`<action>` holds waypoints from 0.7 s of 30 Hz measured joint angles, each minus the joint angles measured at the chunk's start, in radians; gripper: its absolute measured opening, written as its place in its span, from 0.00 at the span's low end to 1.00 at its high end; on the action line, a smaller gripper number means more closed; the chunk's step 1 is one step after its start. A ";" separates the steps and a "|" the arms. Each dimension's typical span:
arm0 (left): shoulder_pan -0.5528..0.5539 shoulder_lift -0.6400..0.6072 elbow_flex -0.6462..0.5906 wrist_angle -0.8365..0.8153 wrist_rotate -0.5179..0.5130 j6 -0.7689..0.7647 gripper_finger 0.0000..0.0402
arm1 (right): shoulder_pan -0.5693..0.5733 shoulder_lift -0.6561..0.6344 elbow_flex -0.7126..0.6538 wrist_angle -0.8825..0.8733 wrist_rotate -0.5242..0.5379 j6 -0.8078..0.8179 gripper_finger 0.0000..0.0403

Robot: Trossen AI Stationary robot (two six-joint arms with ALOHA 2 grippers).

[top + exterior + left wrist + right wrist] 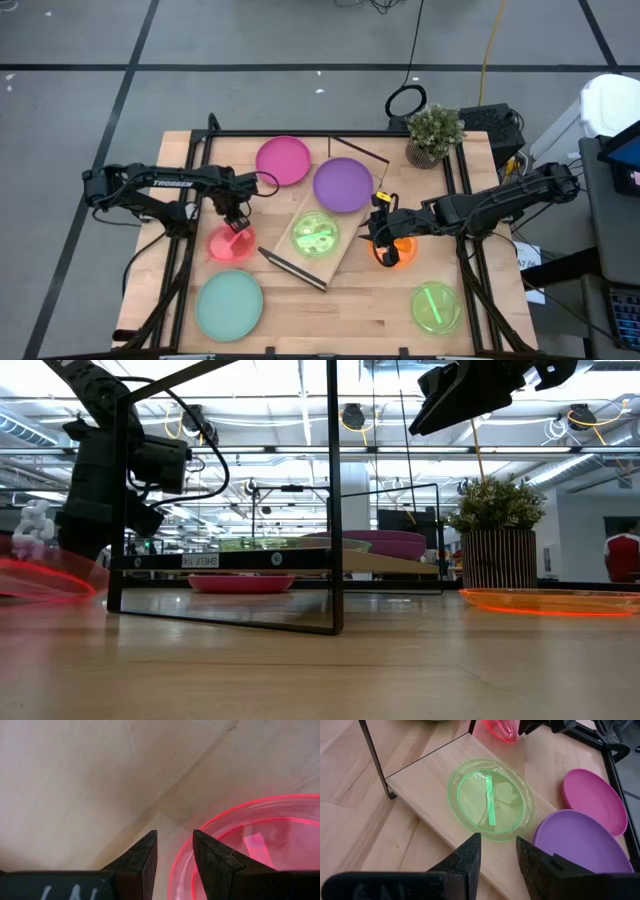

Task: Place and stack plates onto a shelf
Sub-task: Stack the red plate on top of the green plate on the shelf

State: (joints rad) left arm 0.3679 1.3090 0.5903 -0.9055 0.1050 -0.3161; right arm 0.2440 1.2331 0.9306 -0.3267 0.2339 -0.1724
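Note:
My left gripper points down at the far rim of the translucent red plate, which is tilted, one side off the table. In the left wrist view its open fingers stand on either side of that rim; I cannot tell whether they touch it. My right gripper, open and empty, hovers beside the orange plate. The shelf lies slantwise mid-table. A lime green plate lies on its board. The purple plate overlaps its far end.
The magenta plate lies at the far side, beside the purple one. A mint green plate sits near the front left, and a second lime green plate near the front right. A potted plant stands at the far right corner.

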 joint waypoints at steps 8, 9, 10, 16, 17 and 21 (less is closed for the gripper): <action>-0.001 0.000 0.003 0.000 0.072 0.019 0.33 | 0.000 0.000 0.000 0.000 0.000 -0.012 0.27; -0.001 0.000 0.004 0.000 0.074 0.019 0.33 | 0.000 0.000 0.000 0.000 0.000 -0.013 0.27; -0.001 0.000 0.004 -0.001 0.076 0.019 0.33 | 0.000 0.000 0.000 0.000 0.000 -0.014 0.27; 0.000 0.000 0.008 -0.016 0.114 0.032 0.33 | 0.000 0.000 0.000 0.000 0.000 -0.015 0.27; 0.000 0.000 0.015 -0.027 0.116 0.035 0.33 | 0.000 0.000 0.000 0.000 0.000 -0.015 0.27; 0.000 0.000 0.050 -0.033 0.115 0.047 0.33 | 0.000 0.000 0.000 0.000 0.000 -0.015 0.27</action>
State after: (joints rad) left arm 0.3679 1.3087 0.6404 -0.9386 0.2199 -0.2695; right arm 0.2440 1.2331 0.9306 -0.3271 0.2337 -0.1879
